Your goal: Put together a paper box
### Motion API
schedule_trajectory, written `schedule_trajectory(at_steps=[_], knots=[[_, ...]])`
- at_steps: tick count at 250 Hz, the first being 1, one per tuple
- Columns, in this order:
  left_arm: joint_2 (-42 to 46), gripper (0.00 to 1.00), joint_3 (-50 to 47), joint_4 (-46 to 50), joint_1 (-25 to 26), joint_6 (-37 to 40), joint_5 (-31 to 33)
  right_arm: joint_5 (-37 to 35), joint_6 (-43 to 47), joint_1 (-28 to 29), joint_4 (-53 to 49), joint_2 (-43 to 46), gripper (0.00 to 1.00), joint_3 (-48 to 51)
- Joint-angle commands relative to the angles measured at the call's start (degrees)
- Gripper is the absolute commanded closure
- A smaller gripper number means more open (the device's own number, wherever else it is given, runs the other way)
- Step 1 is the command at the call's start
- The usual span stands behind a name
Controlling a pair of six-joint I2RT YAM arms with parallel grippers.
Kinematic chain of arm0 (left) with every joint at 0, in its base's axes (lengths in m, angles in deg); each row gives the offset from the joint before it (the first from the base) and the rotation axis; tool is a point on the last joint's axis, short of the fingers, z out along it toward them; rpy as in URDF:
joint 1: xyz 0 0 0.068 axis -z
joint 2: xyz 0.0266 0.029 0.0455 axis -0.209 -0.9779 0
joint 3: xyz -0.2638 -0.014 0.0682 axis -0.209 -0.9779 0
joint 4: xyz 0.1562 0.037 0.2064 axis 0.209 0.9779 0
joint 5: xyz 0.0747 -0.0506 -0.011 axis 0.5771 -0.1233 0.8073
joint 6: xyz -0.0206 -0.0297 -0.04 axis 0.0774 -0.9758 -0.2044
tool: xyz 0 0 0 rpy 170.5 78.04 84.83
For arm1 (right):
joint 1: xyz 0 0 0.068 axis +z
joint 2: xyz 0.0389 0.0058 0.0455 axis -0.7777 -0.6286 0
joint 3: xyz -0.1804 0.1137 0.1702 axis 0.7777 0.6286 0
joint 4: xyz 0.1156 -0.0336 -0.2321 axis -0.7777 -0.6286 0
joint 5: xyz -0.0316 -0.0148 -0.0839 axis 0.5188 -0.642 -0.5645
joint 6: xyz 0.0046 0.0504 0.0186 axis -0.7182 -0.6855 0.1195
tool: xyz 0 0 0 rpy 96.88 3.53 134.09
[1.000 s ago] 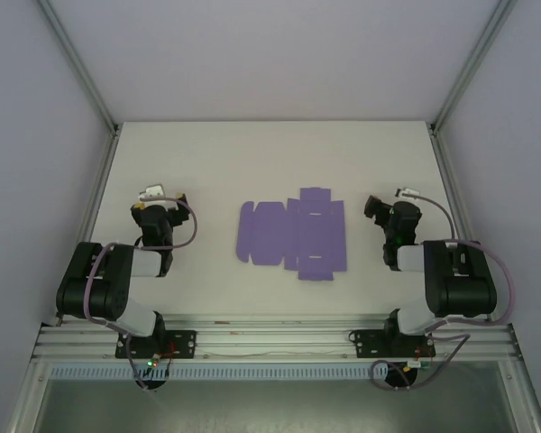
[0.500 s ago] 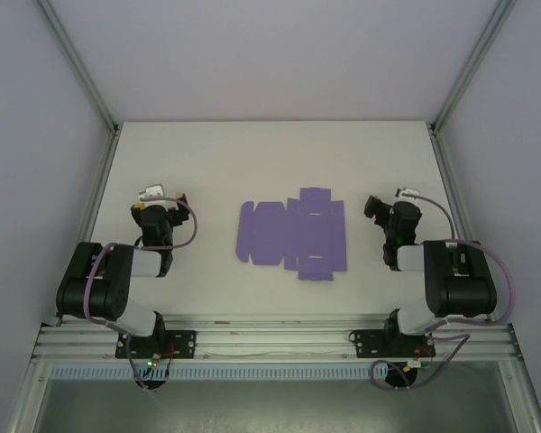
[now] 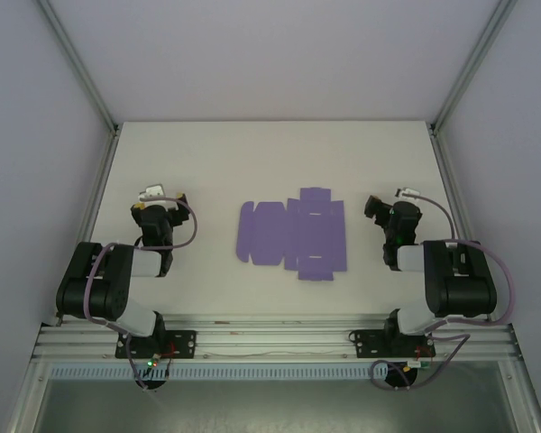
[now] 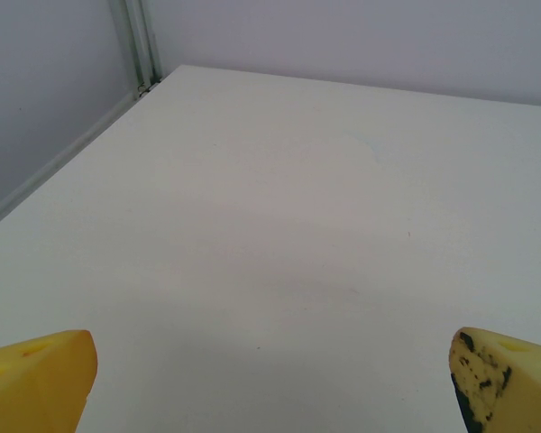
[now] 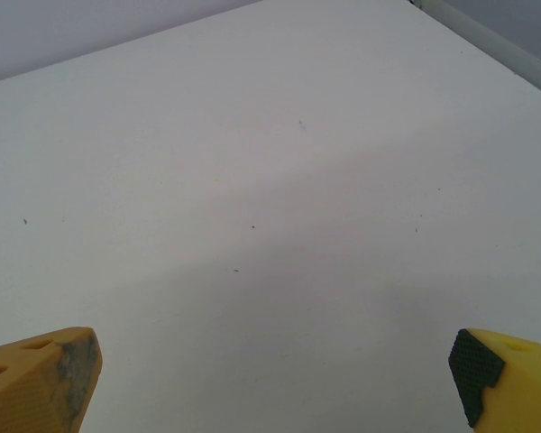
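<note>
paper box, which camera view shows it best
The top external view: the paper box lies whole there, a flat unfolded purple sheet with flaps, in the middle of the table. The wrist views face white tabletop past the left fingertips and right fingertips.

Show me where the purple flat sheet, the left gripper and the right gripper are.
paper box sheet [image 3: 293, 236], top external view, middle of the flat purple card.
left gripper [image 4: 270, 383], left wrist view, midway between its yellow fingertips.
right gripper [image 5: 272, 379], right wrist view, midway between its yellow fingertips.
</note>
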Motion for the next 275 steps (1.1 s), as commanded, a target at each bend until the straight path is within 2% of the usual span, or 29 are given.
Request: schedule_trajectory(at_steps=[1, 20, 42, 64, 83, 109, 129, 162, 220, 275], knots=[[6.44, 0.00, 3.25, 9.41, -0.38, 0.60, 1.29, -1.64, -0.55, 0.08, -5.66, 4.45, 0.00, -3.67], [12.68, 0.00, 5.76, 18.15, -0.38, -0.54, 0.69, -1.11, -0.37, 0.22, -15.71, 8.97, 0.00, -7.44], [17.94, 0.00, 9.85, 29.87, -0.24, -4.06, -3.57, -1.92, -2.58, 1.62, -27.41, 13.42, 0.04, -12.65], [19.58, 0.00, 15.28, 42.08, 0.12, -11.14, -7.85, -2.38, -7.81, 5.04, -38.55, 16.03, 0.12, -18.10], [19.31, 0.00, 17.34, 46.91, 0.86, -16.53, -14.64, 1.20, -13.10, 8.58, -47.00, 16.13, 0.23, -22.22], [17.02, 0.00, 17.67, 47.49, 3.68, -22.56, -23.53, 10.12, -16.45, 14.37, -53.24, 13.74, 0.34, -25.65], [13.65, 0.00, 18.55, 48.25, 6.59, -24.43, -28.13, 12.35, -19.20, 18.85, -57.19, 10.40, 0.41, -27.52], [7.89, 0.00, 21.54, 51.08, 10.12, -24.61, -32.84, 17.23, -23.61, 20.01, -61.07, 3.66, 0.52, -29.02], [-2.67, 0.00, 24.09, 49.78, 13.13, -26.19, -41.94, 14.26, -23.18, 20.04, -60.44, -5.49, 0.57, -28.38], [-9.49, 0.00, 26.73, 48.35, 15.74, -27.09, -50.72, 14.67, -23.97, 20.08, -57.86, -10.52, 0.61, -27.44]])
